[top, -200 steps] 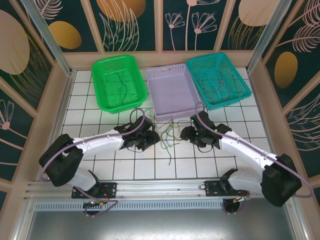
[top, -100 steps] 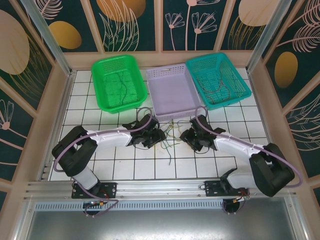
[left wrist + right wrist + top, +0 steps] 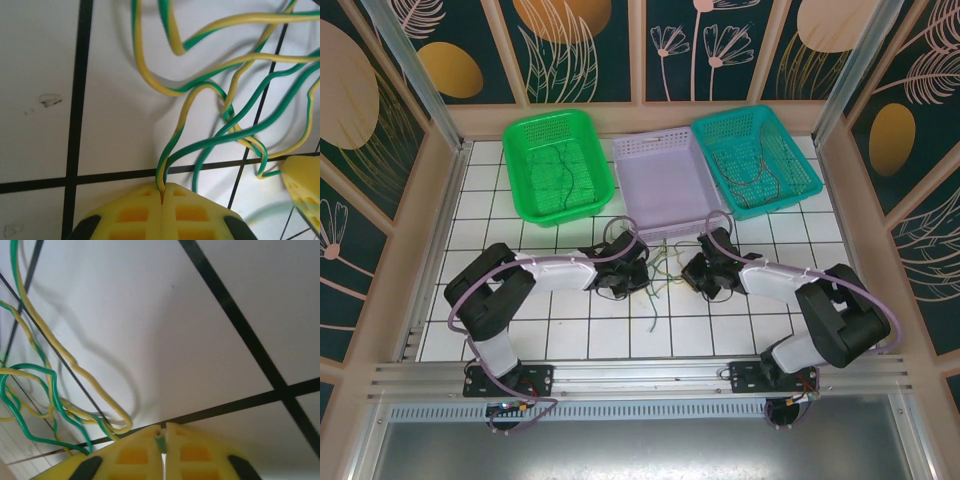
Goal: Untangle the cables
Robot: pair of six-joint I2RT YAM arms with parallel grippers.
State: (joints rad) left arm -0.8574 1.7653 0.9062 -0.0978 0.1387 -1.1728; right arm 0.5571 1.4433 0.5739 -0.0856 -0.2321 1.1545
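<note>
Cables [image 3: 658, 262] lie between left gripper [image 3: 162, 192], pinching a yellow-green strand; right gripper [image 3: 163, 436] pinches a green end (equally near).

The left gripper [image 3: 161, 192] — jaws pinched together — grips one green-yellow strand of the cables [image 3: 240, 21].

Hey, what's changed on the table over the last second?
The left arm and right arm folded tighter, elbows drawing inward. The left end effector closed on a yellow-green strand of the cables, the right end effector on a green end. The green basket, lilac basket and teal basket stayed put.
</note>
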